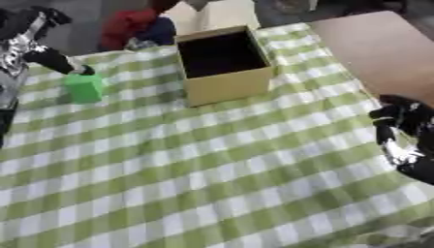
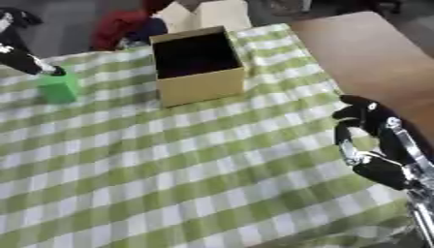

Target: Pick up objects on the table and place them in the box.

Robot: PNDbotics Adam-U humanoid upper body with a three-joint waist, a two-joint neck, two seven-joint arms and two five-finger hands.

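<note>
Reaching from the side, the left hand [image 1: 51,55] touched straight fingers [image 1: 82,70] to the green cube's [image 1: 85,88] top, holding nothing; it looked light and stiff, best pinched across opposite sides, with the cardboard box [image 1: 227,82] beyond on the checkered tablecloth.

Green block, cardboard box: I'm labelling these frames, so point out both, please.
green block [image 1: 84,87], left eye view, on its front face.
cardboard box [image 1: 229,86], left eye view, on its front outer wall.
</note>
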